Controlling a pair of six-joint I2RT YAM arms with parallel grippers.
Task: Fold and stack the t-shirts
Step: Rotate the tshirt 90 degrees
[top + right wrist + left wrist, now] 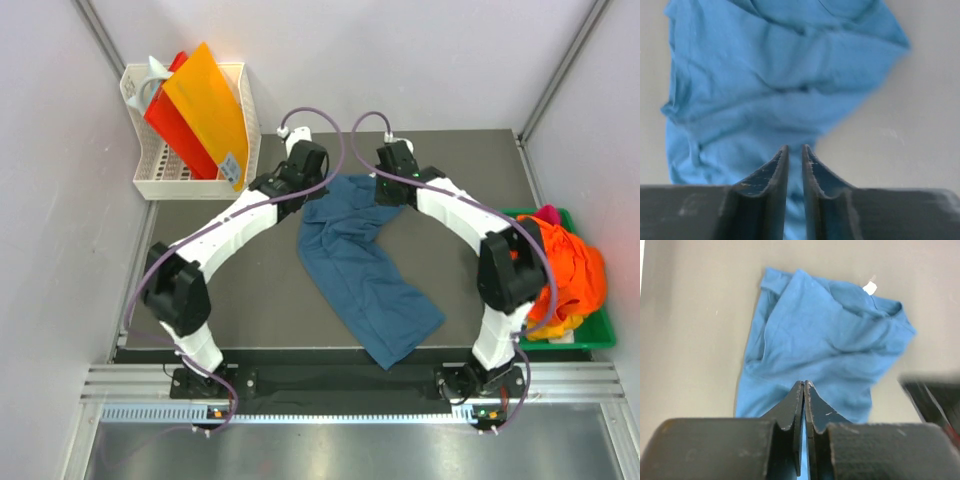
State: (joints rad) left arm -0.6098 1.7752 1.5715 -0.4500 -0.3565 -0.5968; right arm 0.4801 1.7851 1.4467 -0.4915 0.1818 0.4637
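Left of the green tray (600,342), out on the dark table (460,160), the teal-blue t-shirt (365,275) (825,350) (770,75) is lying unfolded and rumpled. It is running as a long, slightly bent band: its far end is sitting farther back than the tray, and its near end is reaching toward the table's front edge at about the level of the tray's near rim. Soft creases are crossing the cloth, one side is doubling over itself, and a small white tag (869,288) is showing at the neck in the left wrist view.

Both arms are bowing inward from their bases and meeting at the shirt's far end, well away from the tray. The left gripper (312,198) (803,384) is hovering above the far corner that lies farthest from the tray; its jaws are pressing together on nothing, with a thin sliver of the blue cloth below showing in the seam between them. The right gripper (385,195) (795,147) is hovering above the far corner nearer the tray, pointing down at the fabric. Its jaws are standing a narrow slit apart with blue showing in the slit, and they are not gripping the cloth.

Inside the tray, an orange t-shirt (578,268) is bunching up on top, with a magenta-pink one (548,213) peeking out at the far side and a yellow one (560,326) at the near side. Across the table from the tray, a white basket (150,182) is holding upright orange and red sheets (200,100).
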